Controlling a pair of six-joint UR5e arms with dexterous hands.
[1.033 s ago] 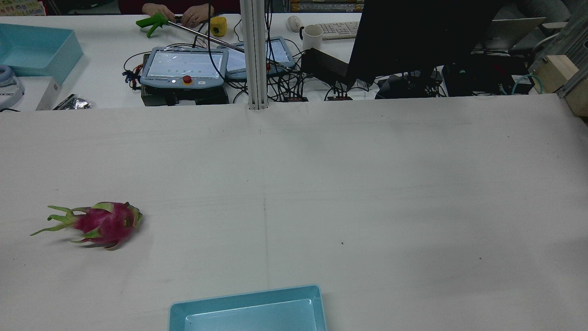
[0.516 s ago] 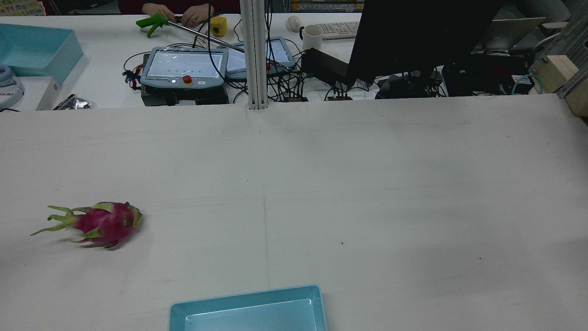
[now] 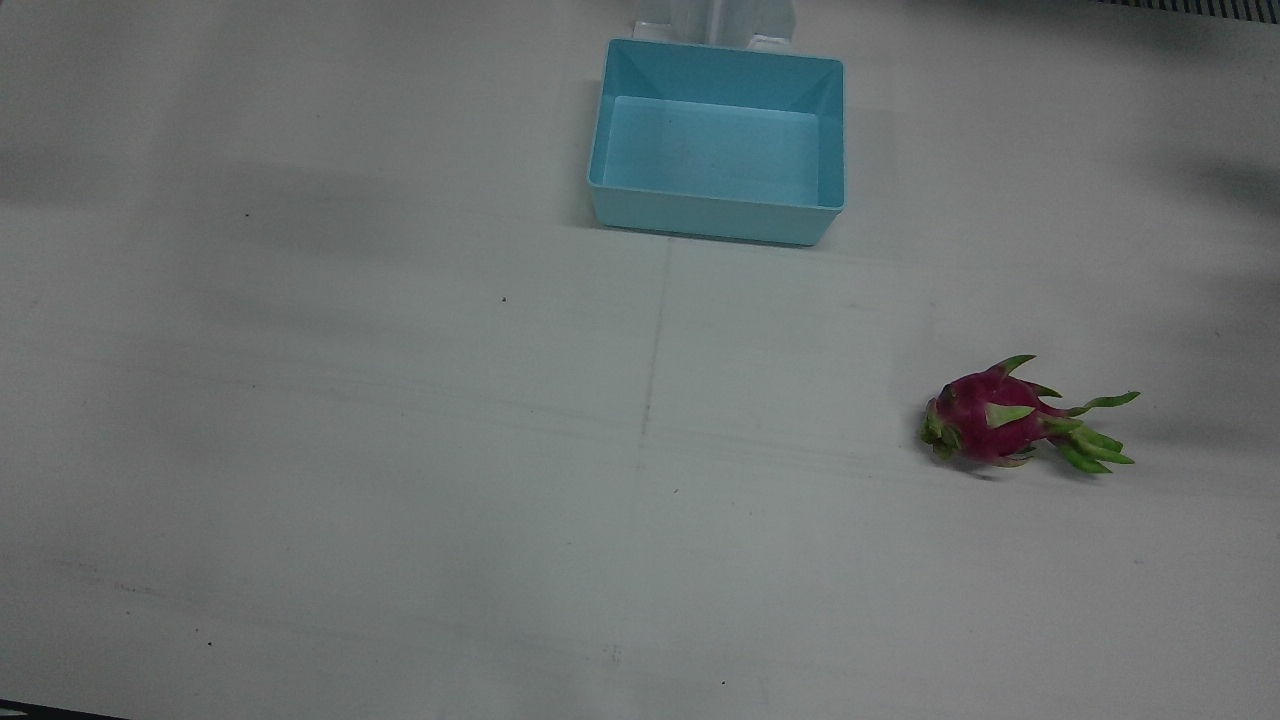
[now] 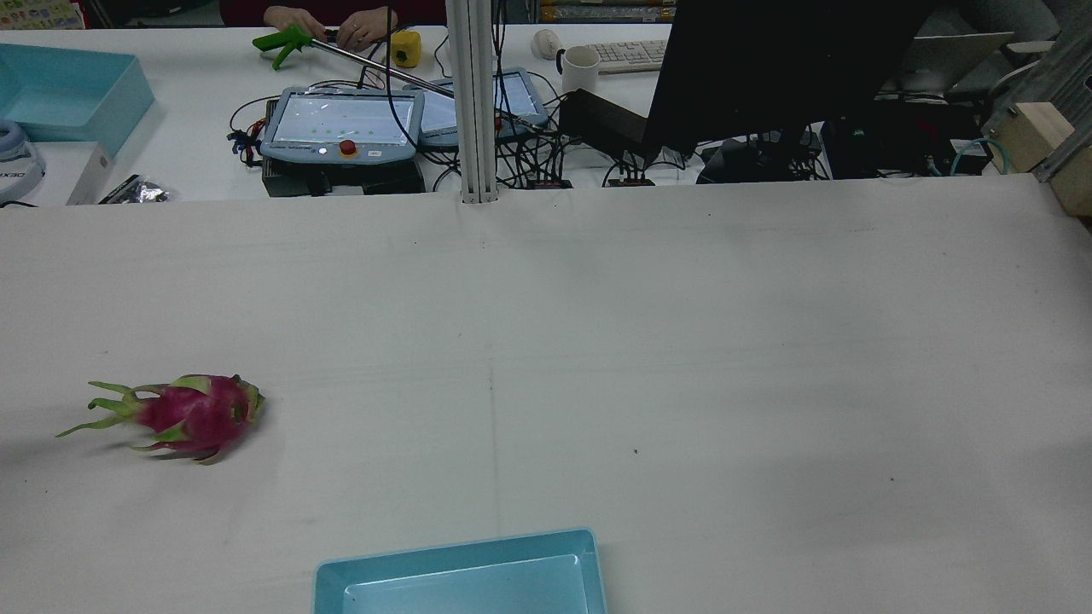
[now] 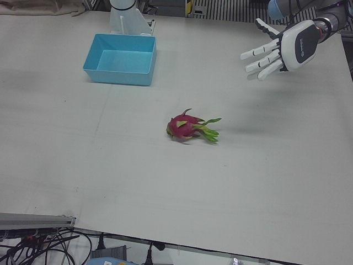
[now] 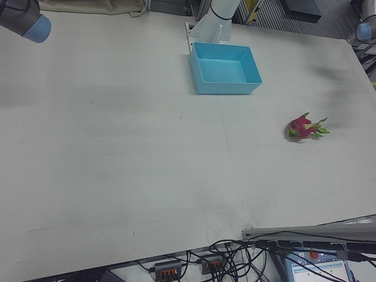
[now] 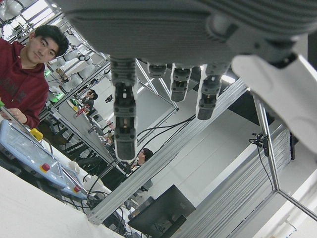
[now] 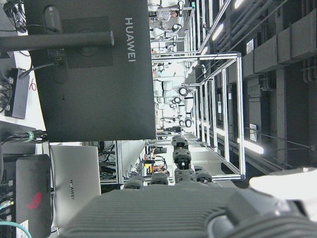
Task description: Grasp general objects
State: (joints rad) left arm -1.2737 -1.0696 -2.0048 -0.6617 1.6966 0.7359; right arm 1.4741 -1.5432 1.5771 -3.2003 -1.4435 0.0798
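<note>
A pink dragon fruit (image 3: 985,418) with green scales lies on its side on the white table, on the robot's left half. It also shows in the rear view (image 4: 192,415), the left-front view (image 5: 185,127) and the right-front view (image 6: 301,127). My left hand (image 5: 281,49) hovers open and empty, high above the table, behind and outboard of the fruit. Its fingers (image 7: 124,114) are spread in the left hand view. My right hand (image 8: 168,208) shows only in its own view, raised, fingers (image 8: 181,158) extended, holding nothing.
An empty light-blue bin (image 3: 715,225) stands at the robot's edge of the table, mid-width; it also shows in the rear view (image 4: 461,550) and the left-front view (image 5: 118,74). Teach pendants (image 4: 341,124), cables and a monitor (image 4: 768,60) lie beyond the far edge. The right arm's elbow (image 6: 32,23) is at the right-front view's top left.
</note>
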